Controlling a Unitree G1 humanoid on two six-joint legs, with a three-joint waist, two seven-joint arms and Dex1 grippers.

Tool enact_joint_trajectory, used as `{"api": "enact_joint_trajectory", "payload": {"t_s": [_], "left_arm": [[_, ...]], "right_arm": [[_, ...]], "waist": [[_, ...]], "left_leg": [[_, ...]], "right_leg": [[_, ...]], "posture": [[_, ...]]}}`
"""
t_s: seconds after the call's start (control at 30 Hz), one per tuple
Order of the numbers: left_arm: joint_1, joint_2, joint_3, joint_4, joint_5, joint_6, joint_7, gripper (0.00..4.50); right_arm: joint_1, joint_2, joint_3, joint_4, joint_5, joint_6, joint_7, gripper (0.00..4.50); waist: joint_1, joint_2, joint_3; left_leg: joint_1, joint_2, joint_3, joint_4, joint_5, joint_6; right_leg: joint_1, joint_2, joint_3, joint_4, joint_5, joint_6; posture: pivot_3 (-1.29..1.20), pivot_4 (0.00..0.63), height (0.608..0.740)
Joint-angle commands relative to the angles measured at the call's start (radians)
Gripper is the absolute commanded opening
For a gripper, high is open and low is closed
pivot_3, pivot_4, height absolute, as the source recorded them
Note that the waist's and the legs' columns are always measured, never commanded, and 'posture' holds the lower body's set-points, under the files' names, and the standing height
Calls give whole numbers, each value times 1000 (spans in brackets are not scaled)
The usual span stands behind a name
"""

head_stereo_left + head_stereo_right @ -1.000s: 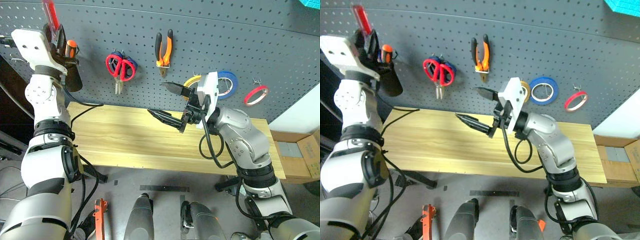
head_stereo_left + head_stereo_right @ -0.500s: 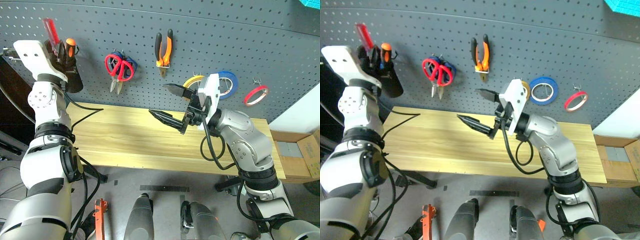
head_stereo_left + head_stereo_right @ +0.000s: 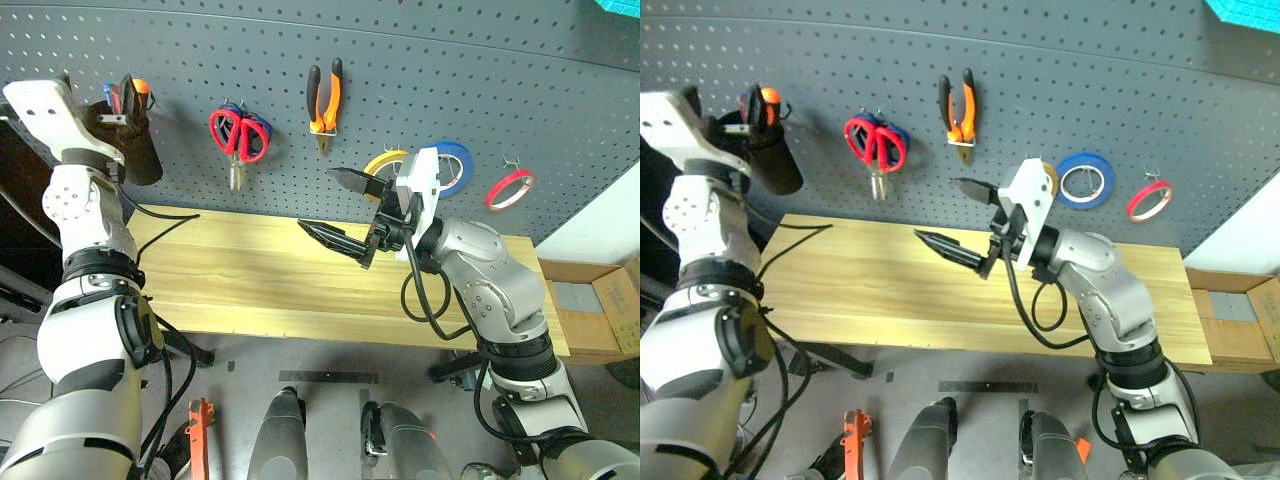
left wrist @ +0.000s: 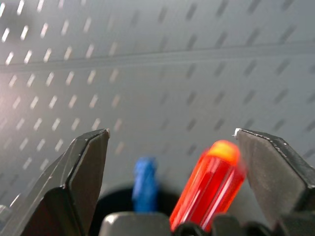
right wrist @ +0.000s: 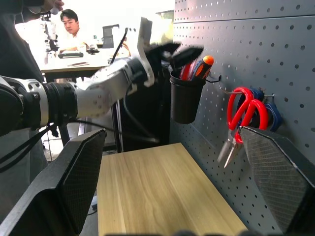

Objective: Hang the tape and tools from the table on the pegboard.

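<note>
My left gripper [image 4: 172, 132] stands open at the black cup [image 3: 137, 155] hooked on the pegboard [image 3: 450, 70]. The screwdriver's red handle [image 4: 211, 184] stands in the cup between the spread fingers, beside a blue handle [image 4: 145, 184]. On hooks hang the red scissors [image 3: 240, 135], the orange-and-black pliers [image 3: 326, 95] and the red tape ring [image 3: 510, 188]. Over the middle of the table [image 3: 230, 275] my right gripper [image 3: 335, 205] hangs open with nothing in it.
A yellow roll [image 3: 385, 160] and a blue roll [image 3: 455, 165] hang between pliers and tape. Blue-handled scissors [image 3: 262, 128] hang behind the red ones. Cardboard boxes [image 3: 600, 300] stand at the right. A person [image 5: 74, 27] sits at a far desk.
The left gripper opened and let go of the red screwdriver, which went from raised above the cup to standing in it. The right arm kept still.
</note>
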Motion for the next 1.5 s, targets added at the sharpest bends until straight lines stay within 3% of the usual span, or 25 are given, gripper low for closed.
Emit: {"api": "enact_joint_trajectory", "payload": {"t_s": [0.03, 0.17, 0.33, 0.47, 0.63, 0.83, 0.93, 1.33, 1.5], "left_arm": [[18, 6, 34, -167, -88, 56, -62, 4442], [74, -17, 60, -424, -213, 216, -86, 4442], [251, -12, 44, -786, -497, 622, -242, 4442], [441, 23, -62, -977, -523, 796, -371, 4442], [607, 32, -165, -1071, -445, 844, -435, 4442], [706, -33, -280, -1028, -261, 761, -392, 4442], [716, -143, -310, -977, -177, 709, -272, 4442], [704, -303, -261, -722, -20, 556, -31, 4442], [714, -343, -277, -678, 7, 509, -18, 4442]], "right_arm": [[-10, -6, -14, -19, 9, -26, 12, 4500], [-10, -9, -14, -14, 8, -31, 21, 4500], [6, -21, -19, -15, 13, -31, 40, 4500], [37, -55, -45, -24, 20, -19, 49, 4500], [162, -123, -80, -76, 52, 19, 55, 4500], [316, -170, -106, -89, 55, 17, 36, 4500], [407, -161, -143, -62, 37, -11, -3, 4500], [566, -80, -276, 76, -21, -130, -192, 4500], [585, -55, -318, 156, -42, -198, -225, 4500]], "waist": [[-2, 0, 0], [-11, 0, 0], [-20, 0, -1], [-22, 3, -5], [-18, 4, -5], [-18, 8, -8], [-14, 13, -12], [-41, 16, -18], [-42, 17, -23]], "left_leg": [[0, 0, 0, 0, 0, 0], [0, 0, -1, 1, 0, 0], [1, 0, -1, 3, 0, 0], [3, 0, -1, 3, 0, 0], [3, 1, -1, 3, 1, 2], [3, 2, 1, 3, 1, 2], [3, 2, 1, 3, 1, 2], [3, 1, 1, 4, 1, 2], [2, 1, 1, 5, 1, 2]], "right_leg": [[0, 0, 0, 0, 0, 0], [1, 0, 0, 0, 0, 0], [2, 0, 0, 2, 0, 0], [4, 0, 0, 1, 0, 0], [4, 0, 0, 1, -1, 0], [2, 0, 3, 0, -4, -4], [2, 0, 3, 0, -3, -5], [2, 1, 4, -1, -2, -3], [3, 0, 5, -2, -1, -1]], "posture": [[167, 193, 740], [177, 187, 740], [180, 181, 740], [163, 192, 740], [142, 214, 740], [122, 223, 740], [106, 219, 740], [57, 203, 740], [52, 182, 740]]}}
